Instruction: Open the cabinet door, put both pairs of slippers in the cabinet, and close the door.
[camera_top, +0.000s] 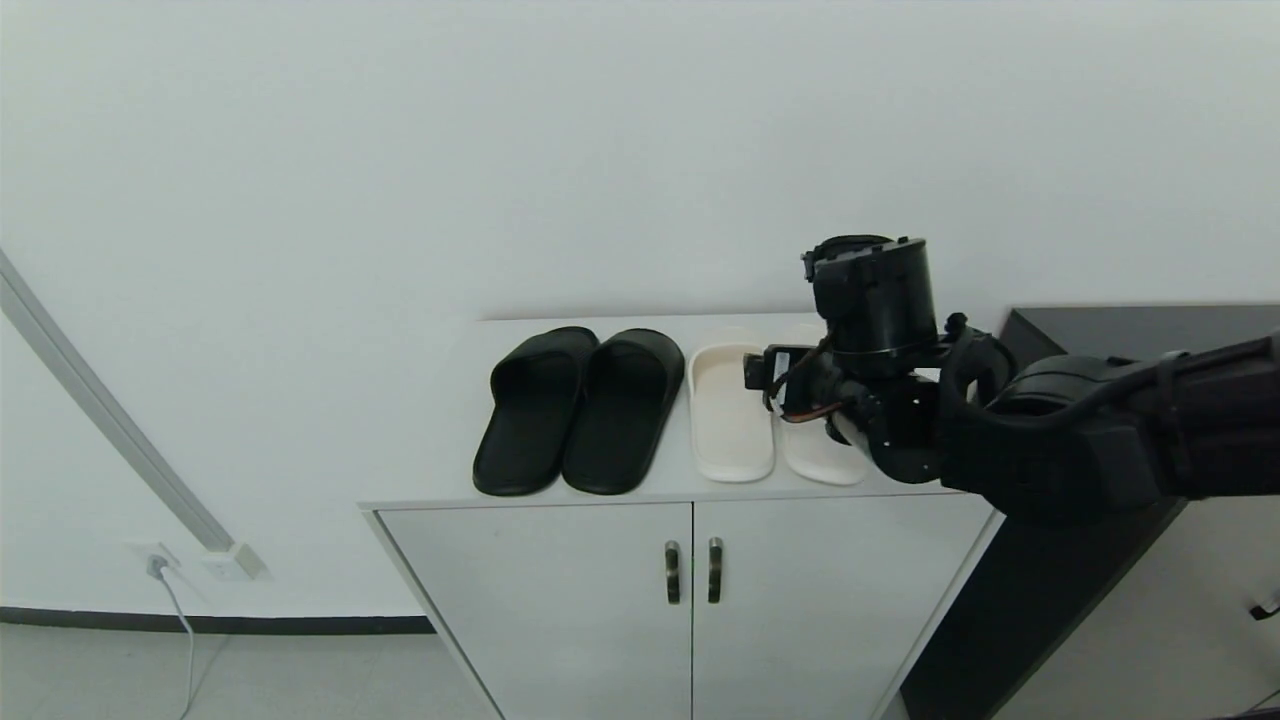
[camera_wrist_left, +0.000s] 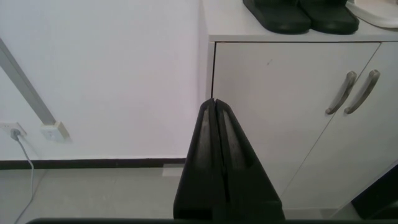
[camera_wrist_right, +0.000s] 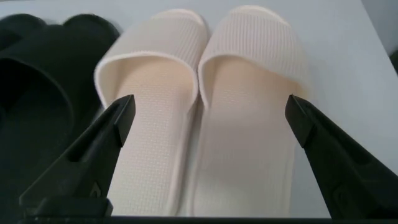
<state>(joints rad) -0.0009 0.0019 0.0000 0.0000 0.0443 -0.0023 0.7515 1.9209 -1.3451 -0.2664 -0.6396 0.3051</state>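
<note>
A white cabinet (camera_top: 560, 600) stands against the wall with both doors closed, its two handles (camera_top: 693, 571) side by side in the middle. On its top lie a black pair of slippers (camera_top: 580, 410) and, to their right, a cream pair of slippers (camera_top: 730, 415). My right gripper (camera_wrist_right: 210, 104) hangs open just above the cream pair (camera_wrist_right: 205, 124), one finger outside each slipper; the black pair (camera_wrist_right: 37, 93) lies beside it. My left gripper (camera_wrist_left: 214, 102) is shut and empty, low in front of the cabinet's left corner (camera_wrist_left: 211, 74), away from the handles (camera_wrist_left: 353, 92).
A dark piece of furniture (camera_top: 1100, 330) stands tight against the cabinet's right side. Low on the wall to the left are a socket with a cable (camera_top: 157, 566) and a slanting grey conduit (camera_top: 100, 420). Open floor lies in front of the cabinet.
</note>
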